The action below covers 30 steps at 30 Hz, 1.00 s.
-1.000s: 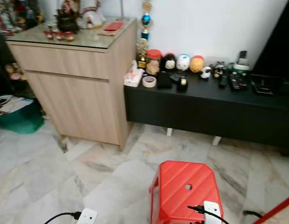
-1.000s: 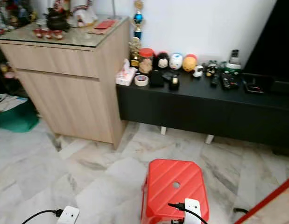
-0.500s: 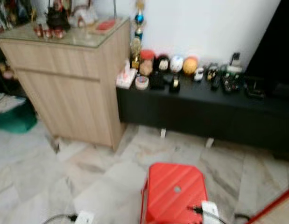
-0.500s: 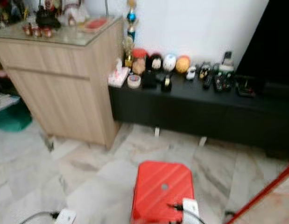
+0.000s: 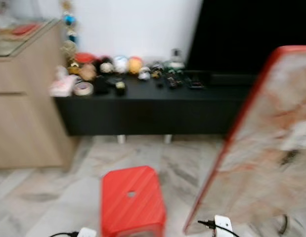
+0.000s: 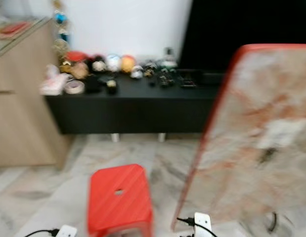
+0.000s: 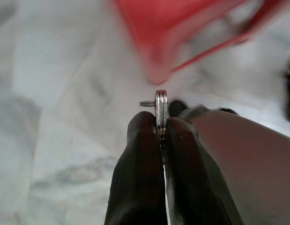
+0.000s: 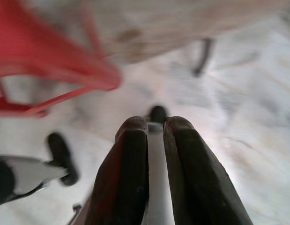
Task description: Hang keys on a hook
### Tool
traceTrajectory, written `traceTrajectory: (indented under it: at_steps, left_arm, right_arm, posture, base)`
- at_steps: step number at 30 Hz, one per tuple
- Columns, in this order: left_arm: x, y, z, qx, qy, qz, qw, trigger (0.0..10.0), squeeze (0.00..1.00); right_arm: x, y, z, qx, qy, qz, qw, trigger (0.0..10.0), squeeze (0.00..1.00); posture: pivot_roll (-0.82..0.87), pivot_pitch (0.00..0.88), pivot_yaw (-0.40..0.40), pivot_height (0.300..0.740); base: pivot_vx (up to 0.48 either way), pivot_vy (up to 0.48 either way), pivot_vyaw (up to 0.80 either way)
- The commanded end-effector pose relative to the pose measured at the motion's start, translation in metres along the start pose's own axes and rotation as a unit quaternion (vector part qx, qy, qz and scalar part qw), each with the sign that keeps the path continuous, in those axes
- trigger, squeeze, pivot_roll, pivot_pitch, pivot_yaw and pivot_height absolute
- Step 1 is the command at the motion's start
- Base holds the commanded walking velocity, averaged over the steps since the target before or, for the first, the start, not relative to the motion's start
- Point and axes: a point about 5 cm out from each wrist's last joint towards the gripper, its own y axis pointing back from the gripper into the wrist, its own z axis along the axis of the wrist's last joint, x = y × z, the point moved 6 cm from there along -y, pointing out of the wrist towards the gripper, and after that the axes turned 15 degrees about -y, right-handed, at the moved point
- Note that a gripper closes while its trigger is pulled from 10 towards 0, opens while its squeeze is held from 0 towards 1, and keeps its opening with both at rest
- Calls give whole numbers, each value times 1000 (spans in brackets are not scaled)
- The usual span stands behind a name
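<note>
In the left wrist view my left gripper [image 7: 161, 124] is shut on a silver key ring [image 7: 161, 103], which sticks up between the two black fingertips; the keys themselves are hidden. It hangs over pale marble floor beside a red stool [image 7: 159, 33]. My right gripper [image 8: 155, 124] is slightly open with nothing in it, also low over the floor. I can make out no hook in these blurred views.
A red plastic stool [image 5: 132, 200] stands on the marble floor just ahead. Behind it runs a low black cabinet [image 5: 157, 106] with small ornaments on top, and a wooden cabinet [image 5: 19, 113] at the left. A tall marble-patterned panel with a red edge [image 5: 261, 148] leans at the right.
The whole picture has swung to the right and blurred, so the camera turned. The wooden cabinet slid to the left edge and the red-edged panel came into view at the right.
</note>
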Motion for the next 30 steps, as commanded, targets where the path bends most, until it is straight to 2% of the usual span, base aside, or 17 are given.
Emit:
traceTrajectory:
  at_steps: [1, 12, 16, 19, 24, 30]
  left_arm:
    - [-7, 1, -4, 3, -3, -8, 1000, 10000, 0]
    - [-9, 0, -2, 4, 3, -10, 1000, 10000, 0]
    - [-16, -1, 5, 1, 4, -13, 1000, 10000, 0]
    - [-20, -2, 9, -2, 5, -15, 1000, 10000, 0]
    - [-24, -3, 15, -6, 9, -16, 1000, 10000, 0]
    - [-19, -2, 10, -4, 10, -15, 1000, 10000, 0]
  right_arm:
    - [0, 0, 0, -2, -4, -1, 1000, 10000, 0]
    - [-2, 0, 7, -13, -4, -6, 1000, 10000, 0]
    - [-3, 0, 6, -7, 20, -8, 1000, 10000, 0]
    - [-2, 0, 7, -9, 20, -7, 1000, 10000, 0]
    - [-2, 0, 8, -13, 25, -8, 1000, 10000, 0]
    - [-1, 0, 6, -12, 13, -9, 1000, 10000, 0]
  posture:
    - [-8, 0, -46, 740]
    - [-7, 0, -49, 740]
    - [-7, 0, -49, 740]
    - [-6, 0, -49, 740]
    - [-8, 0, -46, 740]
    - [-8, 0, -44, 740]
  base:
    - [0, -360, 0]
    - [0, -353, 0]
    - [0, -325, 0]
    - [0, -316, 0]
    - [0, -310, 721]
    - [0, -394, 454]
